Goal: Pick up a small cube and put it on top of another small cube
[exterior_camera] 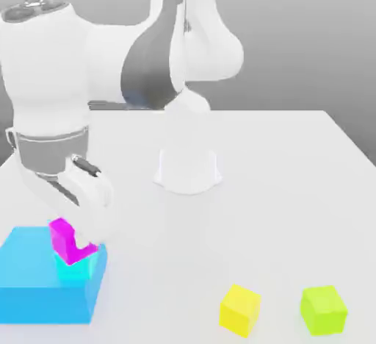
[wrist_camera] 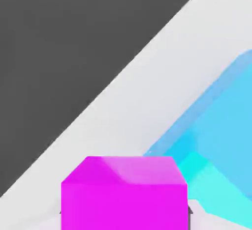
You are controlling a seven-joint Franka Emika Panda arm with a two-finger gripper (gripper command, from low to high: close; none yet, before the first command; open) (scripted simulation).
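We've got the gripper (exterior_camera: 77,241) clenched on the magenta cube (exterior_camera: 67,241), held just above the cyan cube (exterior_camera: 77,270). That cyan one sits w/ the big blue block (exterior_camera: 40,284), at the exterior view's left.

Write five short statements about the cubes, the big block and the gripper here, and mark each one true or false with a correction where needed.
1. The gripper is shut on the magenta cube. True.
2. The magenta cube lies flat on the table, far from any other block. False: it is at the cyan cube, tilted, right above it.
3. The cyan cube sits against the big blue block. True.
4. The yellow cube is stacked on the lime-green cube. False: both stand apart on the table, the yellow one to the exterior view's left of the green one.
5. The big blue block is at the exterior view's right edge. False: it is at the lower left.
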